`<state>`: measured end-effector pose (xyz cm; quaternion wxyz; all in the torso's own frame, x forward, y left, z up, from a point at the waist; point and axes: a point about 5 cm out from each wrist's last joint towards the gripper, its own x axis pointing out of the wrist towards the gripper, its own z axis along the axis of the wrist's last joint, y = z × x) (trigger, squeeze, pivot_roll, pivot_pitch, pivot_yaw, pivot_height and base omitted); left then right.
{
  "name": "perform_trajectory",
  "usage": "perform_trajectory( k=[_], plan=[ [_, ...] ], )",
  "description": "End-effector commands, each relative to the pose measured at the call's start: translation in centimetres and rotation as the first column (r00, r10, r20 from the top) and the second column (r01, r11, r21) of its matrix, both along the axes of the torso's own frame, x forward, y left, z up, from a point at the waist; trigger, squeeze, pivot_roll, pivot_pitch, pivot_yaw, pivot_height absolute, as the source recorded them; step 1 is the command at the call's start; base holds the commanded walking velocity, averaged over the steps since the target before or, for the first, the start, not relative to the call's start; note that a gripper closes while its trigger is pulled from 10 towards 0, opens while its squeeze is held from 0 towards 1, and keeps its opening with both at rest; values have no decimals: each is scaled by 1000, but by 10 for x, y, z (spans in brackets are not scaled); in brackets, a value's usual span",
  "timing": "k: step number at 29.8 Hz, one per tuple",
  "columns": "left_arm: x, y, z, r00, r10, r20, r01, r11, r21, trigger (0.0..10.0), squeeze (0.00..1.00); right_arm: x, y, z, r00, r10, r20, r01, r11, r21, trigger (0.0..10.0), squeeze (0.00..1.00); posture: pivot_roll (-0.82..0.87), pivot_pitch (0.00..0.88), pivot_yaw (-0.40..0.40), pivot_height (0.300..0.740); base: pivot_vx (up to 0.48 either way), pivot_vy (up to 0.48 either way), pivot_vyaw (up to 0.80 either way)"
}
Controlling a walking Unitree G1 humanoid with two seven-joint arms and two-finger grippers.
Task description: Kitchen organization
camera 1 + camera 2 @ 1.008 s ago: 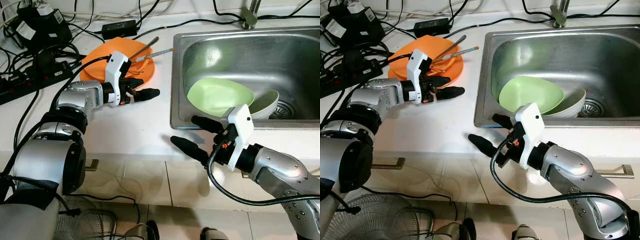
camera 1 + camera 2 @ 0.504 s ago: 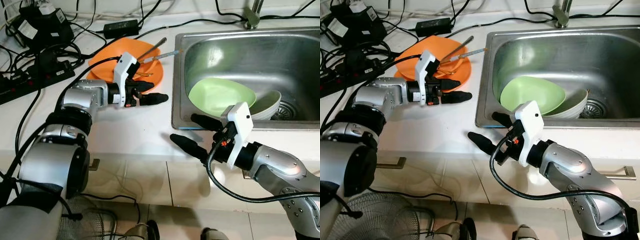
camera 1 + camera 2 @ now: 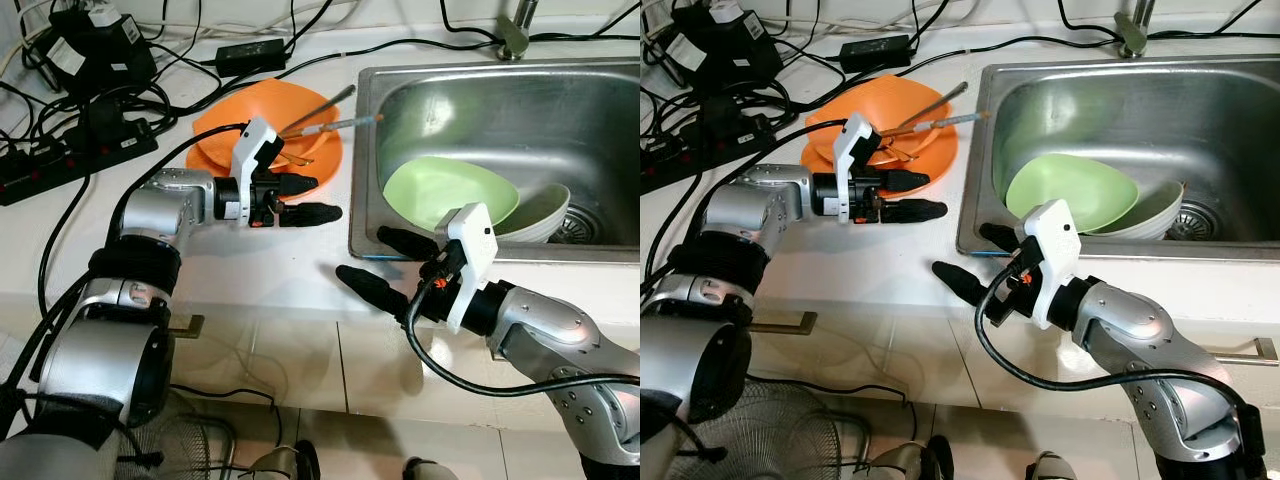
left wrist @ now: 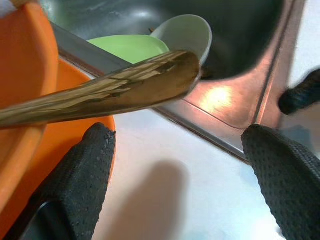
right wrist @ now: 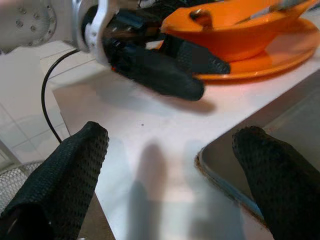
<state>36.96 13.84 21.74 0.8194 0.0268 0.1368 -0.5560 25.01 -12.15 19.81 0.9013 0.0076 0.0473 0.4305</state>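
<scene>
Reaching over the white counter, the left gripper has its two black fingers spread apart and holds nothing; one finger lies over the near rim of the orange plate, the other just off the rim above the counter. An orange bowl sits on that plate, and long utensils lean out of it toward the sink. In the left wrist view a shiny metal handle crosses just beyond the fingers.

The right gripper hovers at the front edge of the counter, near the sink's front left corner, fingers wide apart and empty, pointing toward the left gripper. Inside the sink a green plate leans on a pale bowl, beside the drain. Black cables, a power strip and adapters crowd the back left of the counter. A faucet base stands behind the sink.
</scene>
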Motion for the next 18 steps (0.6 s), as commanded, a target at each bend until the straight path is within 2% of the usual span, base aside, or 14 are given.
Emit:
perform_trajectory(
  k=[1, 18],
  plan=[
    [-8, 2, -9, 998, -32, -50, 33, 999, 21, 10000, 0, 1, 4, 1, 1000, 19, 19, -19, 1000, 3, 10000, 0, -216, 103, 144, 740, 0, 0, 0],
    [-49, 3, -5, 998, -41, -51, 42, 999, 10, 10000, 0, 9, 9, 1, 999, 36, 40, -36, 999, 10, 10000, 0, -189, 84, 148, 740, 0, 0, 0]
  ],
)
